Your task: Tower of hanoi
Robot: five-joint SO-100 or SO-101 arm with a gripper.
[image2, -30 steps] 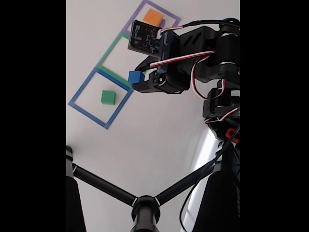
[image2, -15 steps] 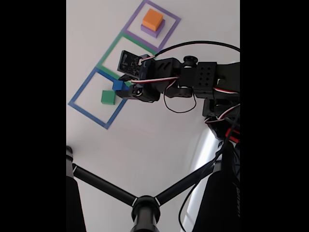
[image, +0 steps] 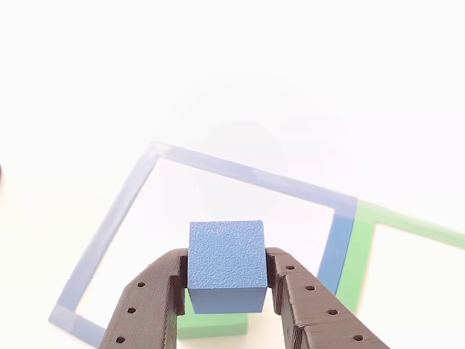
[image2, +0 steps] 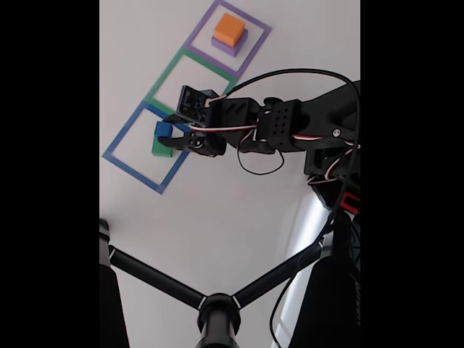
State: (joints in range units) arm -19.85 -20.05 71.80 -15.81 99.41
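My gripper (image: pixel 227 280) is shut on the blue cube (image: pixel 226 264), which hangs just above the green block (image: pixel 211 323) inside the blue square outline (image: pixel 116 225). In the fixed view the gripper (image2: pixel 170 138) holds the blue cube (image2: pixel 163 130) over the green block (image2: pixel 160 151), partly covered by it. The orange block (image2: pixel 229 30) sits on the purple block (image2: pixel 230 46) inside the purple outline (image2: pixel 255 52) at the top. Whether the cube touches the green block I cannot tell.
A green square outline (image2: pixel 168 75) lies between the blue outline (image2: pixel 130 129) and the purple one, with nothing standing in it. A black tripod-like stand (image2: pixel 217 312) fills the bottom of the fixed view. The arm's body (image2: pixel 330 145) stands at the right.
The gripper has carried the blue cube leftward and down, from beside the green outline to directly over the green block in the blue outline.
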